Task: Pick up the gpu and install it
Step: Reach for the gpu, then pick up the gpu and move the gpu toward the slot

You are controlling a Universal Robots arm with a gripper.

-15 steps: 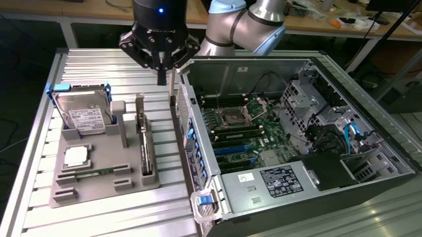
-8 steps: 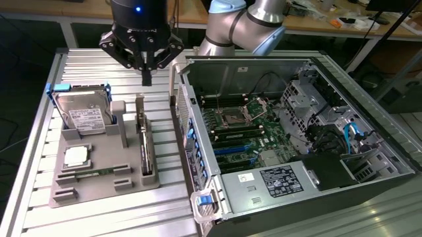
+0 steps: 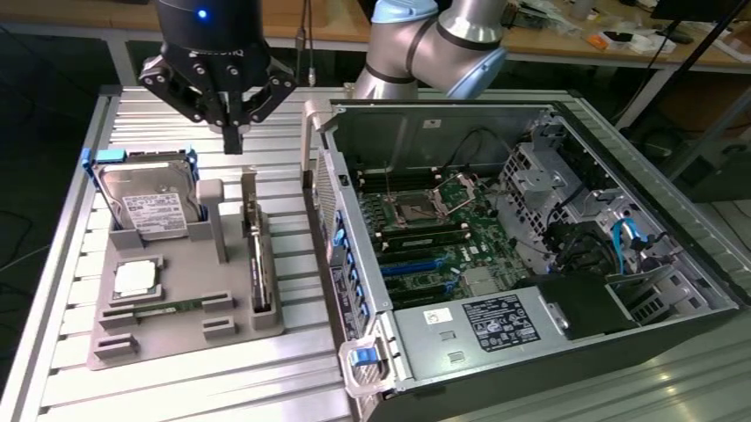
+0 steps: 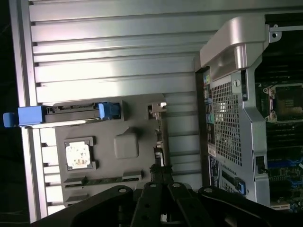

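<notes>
Standing on its long edge, the gpu point(image 3: 256, 257) sits in a slot of the gray parts tray point(image 3: 223, 338), along the tray side nearest the open PC case point(image 3: 551, 352). Thin dark card, upright, top edge free, nothing touching it. From the wrist view the gpu point(image 4: 159, 142) reads as a narrow dark strip along that same tray edge.

Gripper point(image 3: 232, 141) hangs above the tray, roughly over the middle of the card, with clear air between the two. Pincer is pinched fully together, tips meeting, nothing between them, so no grip on anything. Wrist view agrees: gripper point(image 4: 161, 174) closed, lined up with the card slot, tray point(image 4: 118, 123) below.

Other parts on the tray:
- silver hard drive point(image 3: 147, 209), white label, blue frame, propped upright at the tray's far end on the side away from the case
- square processor chip point(image 3: 135, 280) lying flat in a pocket mid-tray
- narrow green memory stick point(image 3: 164, 308) standing on its long edge in a groove toward the tray's near end

Tray rests on a slatted aluminium table point(image 3: 176, 387). The case stands just beside the tray on the gpu's side, side panel off, motherboard point(image 3: 428, 233) exposed with blue slots facing up. Arm's elbow joint point(image 3: 452, 40) sits beyond the tray's far end, behind the case.
</notes>
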